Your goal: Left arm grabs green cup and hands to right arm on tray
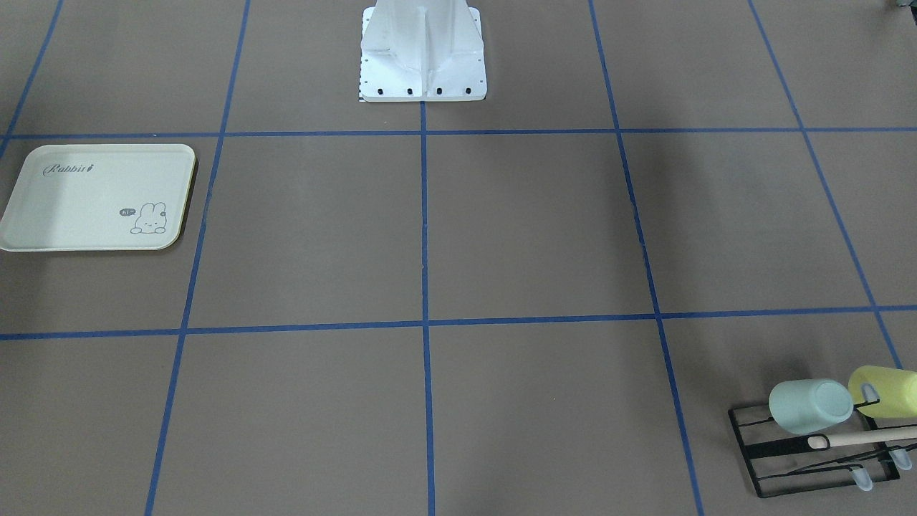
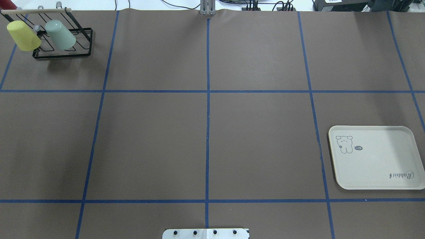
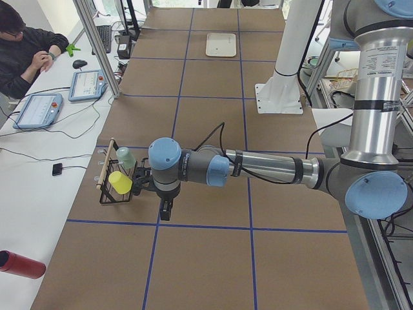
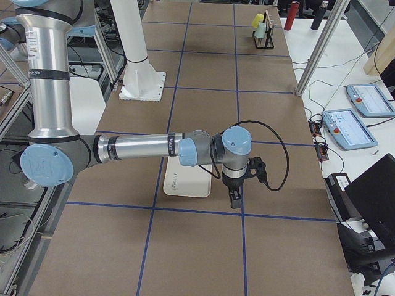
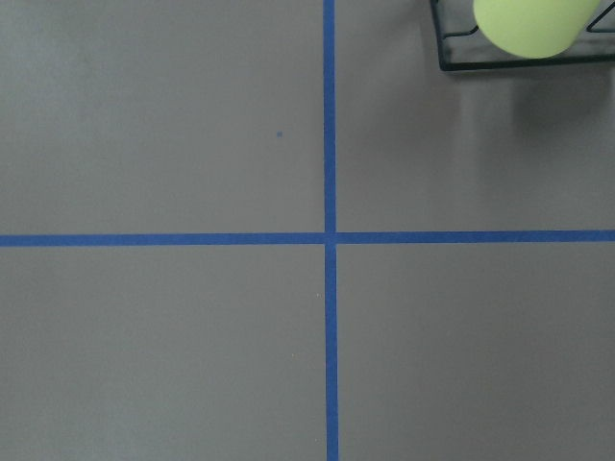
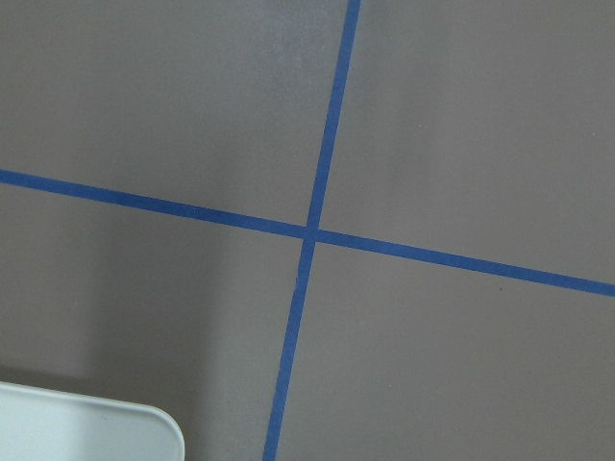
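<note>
While the green cup (image 1: 809, 406) sits racked, the tray (image 1: 71, 215) reads "Rabbit" — "hi".

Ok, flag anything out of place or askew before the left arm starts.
Nothing stands out. The green cup and yellow cup sit tilted on the black rack, as the rack holds them; the tray lies flat, undamaged.

Green cup (image 2: 60, 35): pale mint tumbler, plain, base up, tilted on peg of black wire rack (image 2: 63, 54); near left gripper (image 3: 166, 212), to its side. Tray (image 2: 378, 162): cream-green, rabbit print, flat on table, just beside right gripper (image 4: 234, 200).
</note>
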{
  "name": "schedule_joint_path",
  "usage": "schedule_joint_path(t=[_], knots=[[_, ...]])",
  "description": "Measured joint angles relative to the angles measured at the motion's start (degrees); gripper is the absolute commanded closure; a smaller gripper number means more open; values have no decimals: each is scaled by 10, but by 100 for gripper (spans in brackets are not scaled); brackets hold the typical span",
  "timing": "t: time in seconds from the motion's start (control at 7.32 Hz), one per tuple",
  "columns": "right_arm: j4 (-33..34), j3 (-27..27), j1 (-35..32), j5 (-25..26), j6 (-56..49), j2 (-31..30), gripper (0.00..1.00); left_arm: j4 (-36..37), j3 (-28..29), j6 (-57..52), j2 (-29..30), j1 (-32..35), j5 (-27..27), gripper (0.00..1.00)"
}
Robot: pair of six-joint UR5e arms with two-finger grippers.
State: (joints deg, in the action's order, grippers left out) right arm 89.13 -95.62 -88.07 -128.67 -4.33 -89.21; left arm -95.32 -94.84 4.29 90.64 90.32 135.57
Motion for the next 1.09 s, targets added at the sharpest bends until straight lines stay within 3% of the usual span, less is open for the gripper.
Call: schedule_joint_path(t=[0.55, 1.09], knots=[[0, -7, 0, 0, 4, 4, 0, -22, 10, 0, 4, 0, 0, 0], [-8, -9, 0, 0, 6, 18, 0, -64, 76, 1, 66, -5, 2, 0]])
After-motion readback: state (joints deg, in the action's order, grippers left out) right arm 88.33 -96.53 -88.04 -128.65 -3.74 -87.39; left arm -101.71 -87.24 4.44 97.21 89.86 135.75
